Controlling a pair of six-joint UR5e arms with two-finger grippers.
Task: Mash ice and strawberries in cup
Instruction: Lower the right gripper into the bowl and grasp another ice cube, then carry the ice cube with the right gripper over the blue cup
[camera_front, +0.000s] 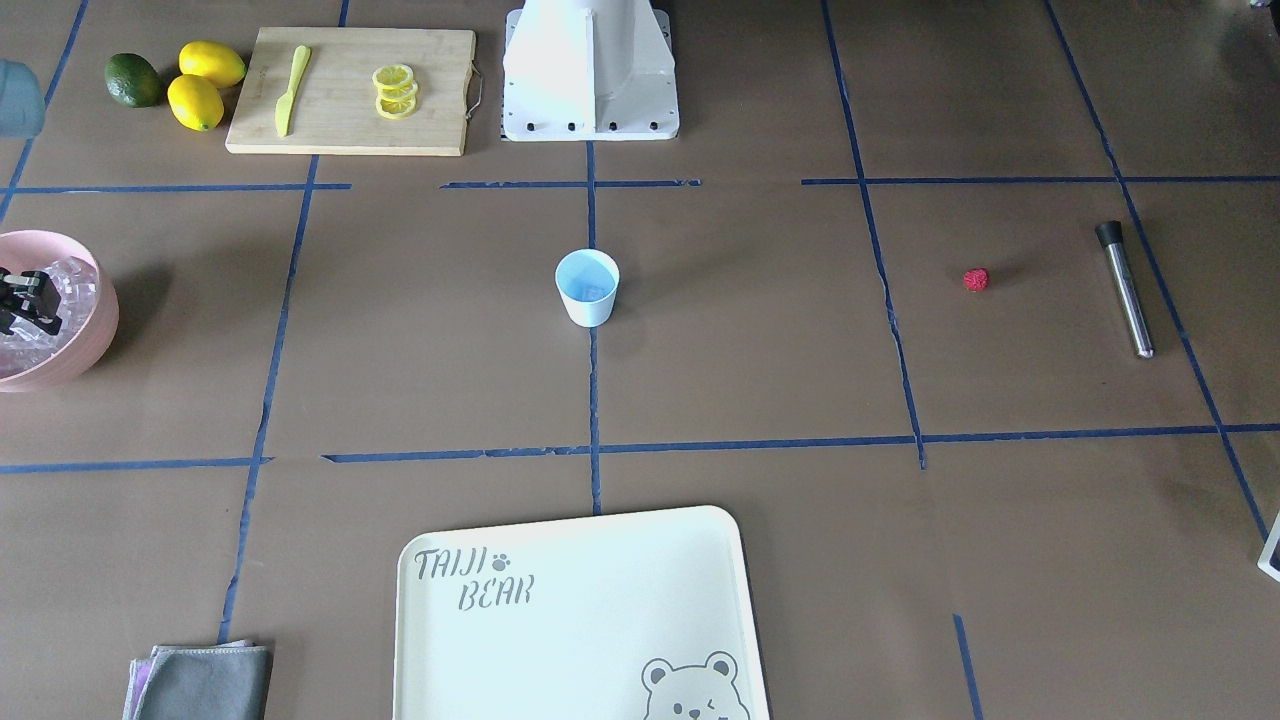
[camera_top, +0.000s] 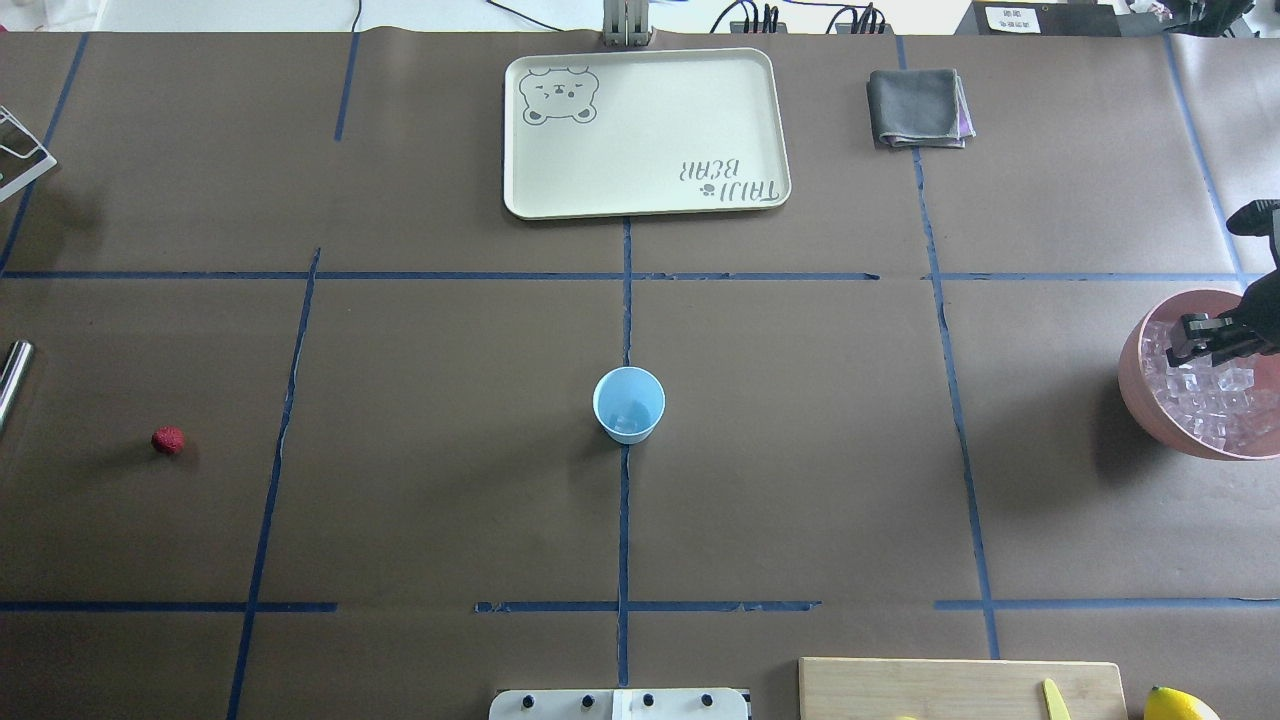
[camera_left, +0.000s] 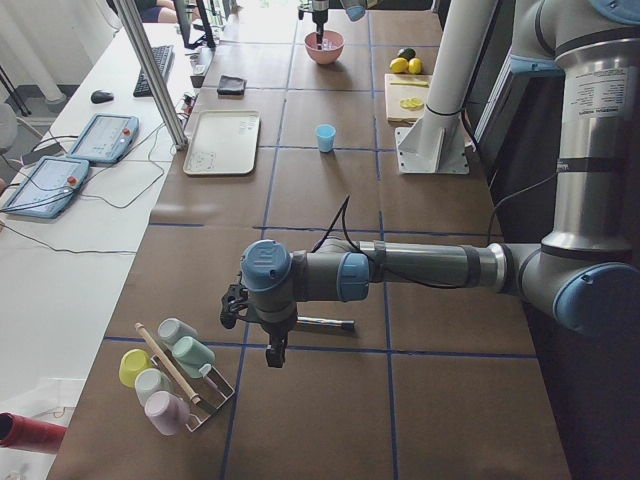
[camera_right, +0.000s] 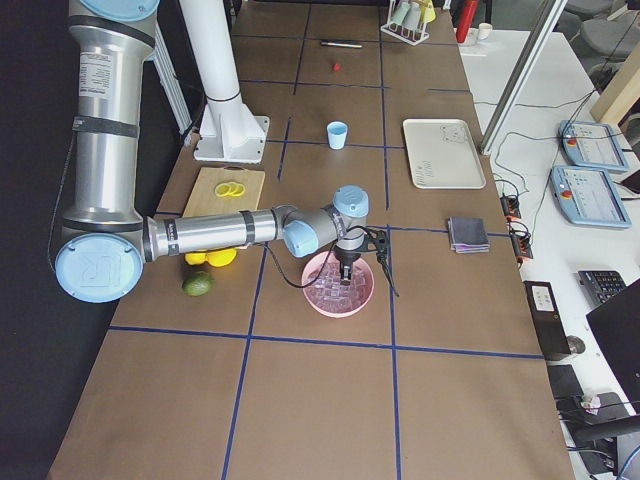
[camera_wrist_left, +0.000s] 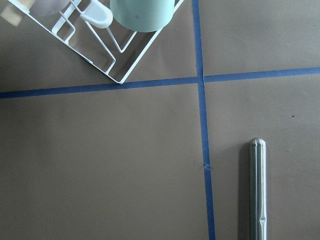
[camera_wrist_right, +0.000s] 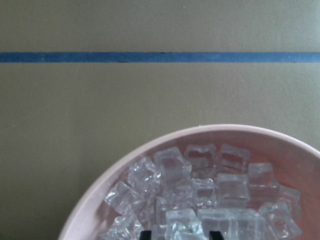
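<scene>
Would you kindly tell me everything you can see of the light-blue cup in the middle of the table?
The cup is small, light blue and handleless, plastic by its look, tapering from a wide round mouth to a narrower base, paler outside than inside. It stands upright on the brown table cover, on the central blue tape line, and nothing else touches it. Something pale shows at its bottom, too small to identify.
</scene>
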